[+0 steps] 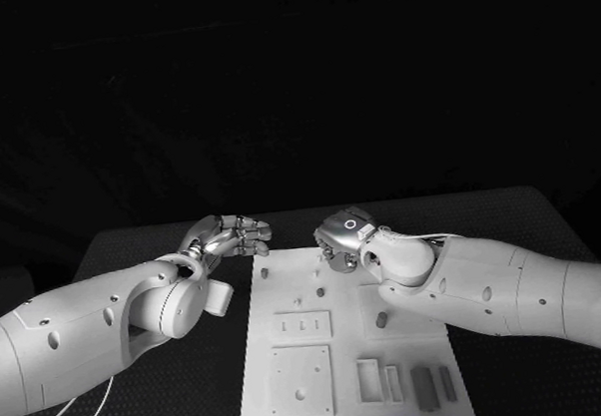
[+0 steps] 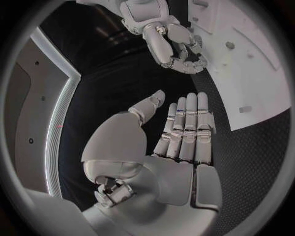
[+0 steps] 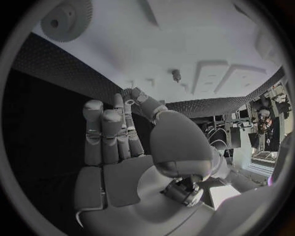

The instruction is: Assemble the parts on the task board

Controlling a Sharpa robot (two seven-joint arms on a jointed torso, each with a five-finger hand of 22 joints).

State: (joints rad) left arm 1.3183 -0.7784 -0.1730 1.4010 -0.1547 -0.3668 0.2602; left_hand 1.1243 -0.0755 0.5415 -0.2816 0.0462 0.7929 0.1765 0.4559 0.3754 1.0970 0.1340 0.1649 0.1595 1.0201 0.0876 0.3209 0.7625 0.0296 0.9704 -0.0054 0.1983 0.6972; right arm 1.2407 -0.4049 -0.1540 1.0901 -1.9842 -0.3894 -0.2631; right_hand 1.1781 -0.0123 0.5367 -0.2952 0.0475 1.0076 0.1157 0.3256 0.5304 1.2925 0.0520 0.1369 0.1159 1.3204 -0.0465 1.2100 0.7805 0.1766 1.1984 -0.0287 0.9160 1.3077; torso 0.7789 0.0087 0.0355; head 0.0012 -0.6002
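You see the left hand (image 1: 227,238) just beside the white board (image 1: 349,363), fingers (image 2: 187,128) straight, together, holding nothing; the right hand (image 1: 347,235) above the board, fingers curled, holding a small part.

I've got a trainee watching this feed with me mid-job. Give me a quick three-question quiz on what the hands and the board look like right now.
1. True or false: the left hand holds a part.
2. Where is the right hand?
A. off the table's near edge
B. over the far end of the task board
C. pressing the two dark parts
3. Fill in: the left hand is beside the board's far ____ corner in the head view.

Key
1. False. In its wrist view its fingers lie straight with nothing in them.
2. B
3. left
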